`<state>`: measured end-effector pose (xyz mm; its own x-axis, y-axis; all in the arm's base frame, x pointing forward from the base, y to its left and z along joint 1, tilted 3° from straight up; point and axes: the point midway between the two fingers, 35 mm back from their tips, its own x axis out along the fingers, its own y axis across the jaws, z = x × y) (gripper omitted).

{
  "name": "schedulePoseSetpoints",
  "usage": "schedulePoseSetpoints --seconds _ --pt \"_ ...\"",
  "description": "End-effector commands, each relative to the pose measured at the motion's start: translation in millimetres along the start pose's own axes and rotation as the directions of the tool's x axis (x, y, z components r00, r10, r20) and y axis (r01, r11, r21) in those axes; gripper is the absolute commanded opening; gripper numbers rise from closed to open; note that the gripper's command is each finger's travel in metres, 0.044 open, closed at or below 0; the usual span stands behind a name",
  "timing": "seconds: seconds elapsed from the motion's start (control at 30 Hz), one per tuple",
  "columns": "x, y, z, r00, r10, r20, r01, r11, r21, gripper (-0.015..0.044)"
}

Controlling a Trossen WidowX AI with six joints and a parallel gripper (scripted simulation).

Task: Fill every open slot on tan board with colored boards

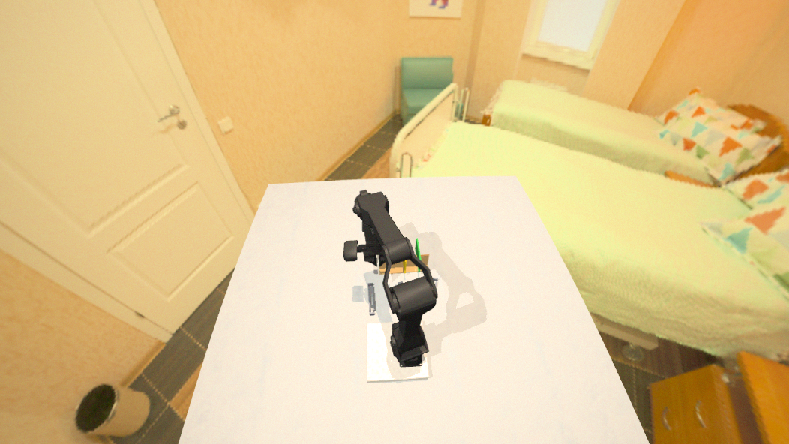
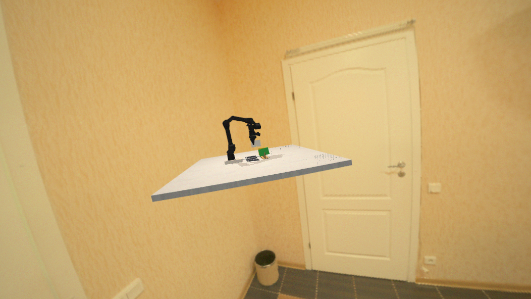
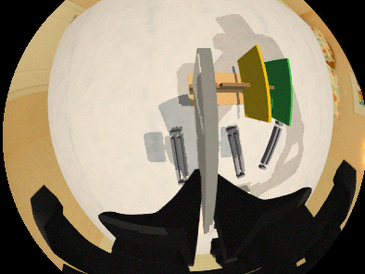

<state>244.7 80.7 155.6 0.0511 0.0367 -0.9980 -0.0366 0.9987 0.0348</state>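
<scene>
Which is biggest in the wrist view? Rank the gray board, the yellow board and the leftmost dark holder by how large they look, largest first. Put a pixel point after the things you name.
1. Gray board (image 3: 207, 134)
2. Yellow board (image 3: 256, 88)
3. Leftmost dark holder (image 3: 179, 155)

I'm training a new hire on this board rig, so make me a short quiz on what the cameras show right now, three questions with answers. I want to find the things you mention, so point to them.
1. What color is the board held in the gripper (image 3: 207, 178)?
2. True or false: the yellow board (image 3: 256, 85) and the green board (image 3: 281, 90) (image 2: 263, 151) both stand crosswise on the tan board (image 3: 227, 97).
3. How many dark holders are in the wrist view: a) one, b) two, c) three?

Key: 1. Gray (image 3: 206, 116) (image 2: 257, 143). 2. True. 3. c.
</scene>
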Motion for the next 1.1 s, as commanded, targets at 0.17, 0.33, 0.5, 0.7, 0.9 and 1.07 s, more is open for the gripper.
schedulePoseSetpoints --seconds 0.17,0.33,0.5,0.7,0.9,1.07 --pt "-1 -10 20 1.0 0.007 0.007 -0.007 1.0 -0.01 0.0" --pt "0 -17 30 1.0 0.007 0.006 -0.007 1.0 -0.012 0.0" --pt "0 -25 40 1.0 0.007 0.005 -0.007 1.0 -0.015 0.0" --pt "2 -35 52 1.0 0.007 0.005 -0.007 1.0 -0.018 0.0" --pt "5 -38 55 1.0 0.008 0.004 -0.007 1.0 -0.019 0.0" --pt "15 -38 55 1.0 0.008 0.004 -0.008 1.0 -0.019 0.0"
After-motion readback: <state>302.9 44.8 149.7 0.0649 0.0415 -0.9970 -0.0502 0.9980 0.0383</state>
